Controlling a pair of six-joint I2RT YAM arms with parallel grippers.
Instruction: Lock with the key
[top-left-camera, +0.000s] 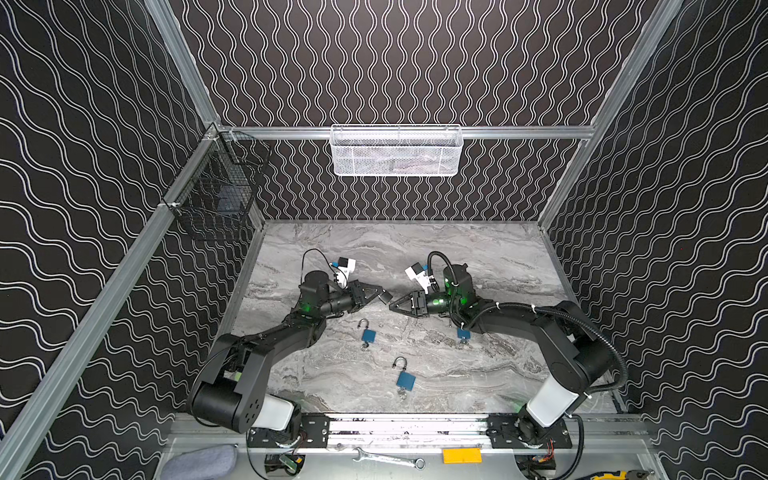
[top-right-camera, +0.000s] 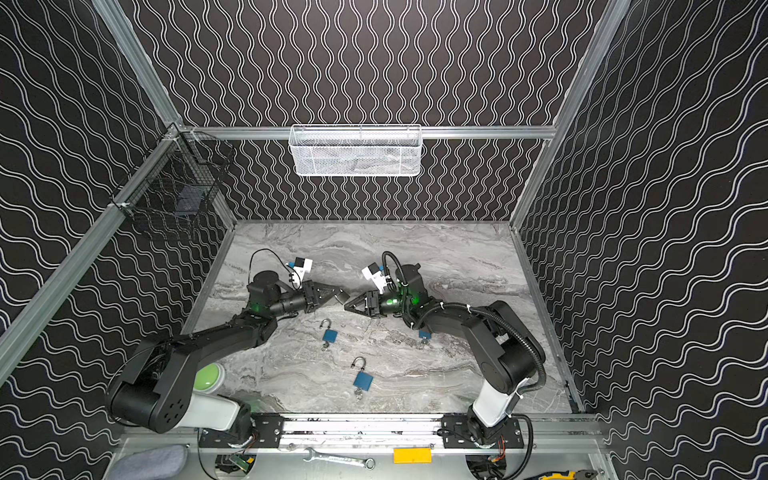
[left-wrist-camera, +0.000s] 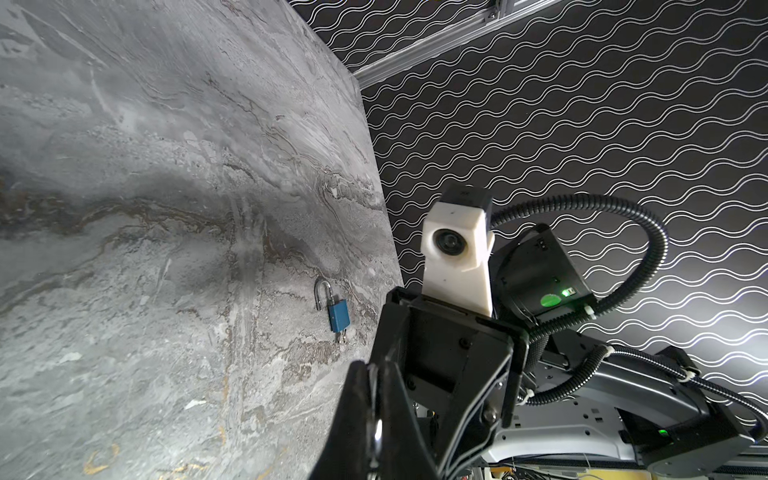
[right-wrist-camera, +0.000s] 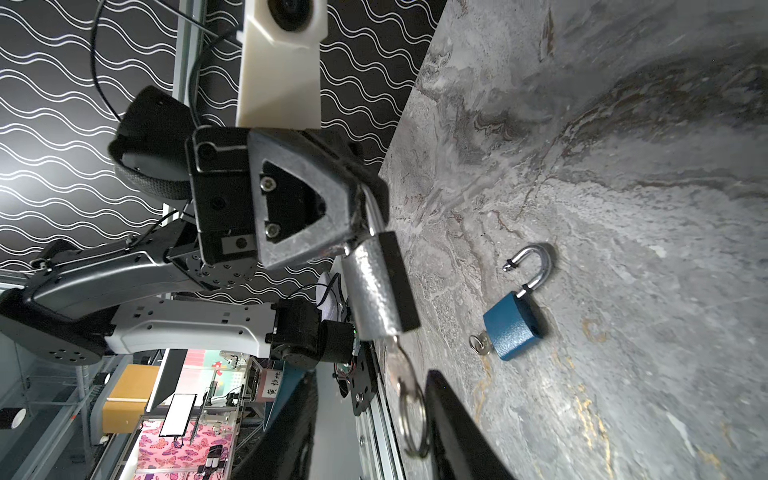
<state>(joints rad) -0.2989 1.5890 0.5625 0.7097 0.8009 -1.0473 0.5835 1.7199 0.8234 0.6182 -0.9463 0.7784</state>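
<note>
Black walls (top-left-camera: 415, 62) with white wavy lines on three sides, aluminium rails (top-left-camera: 519, 133) at the joins; grey marbled tabletop (top-left-camera: 478, 249) below. White mesh basket (top-left-camera: 397, 166) hangs on the back rail, black wire basket (top-left-camera: 208, 224) on the left rail. Wrench (top-left-camera: 386, 458) and yellow block (top-left-camera: 462, 455) on the front ledge.

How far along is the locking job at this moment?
Done: nothing visibly locked; the grip hides whether the shackle of the silver padlock is shut. In hand: the left gripper holds the silver padlock by its shackle, key in it; the right gripper stands open at that key, not gripping it. Left: three blue padlocks lie on the table, one plainly open in the right wrist view.
</note>
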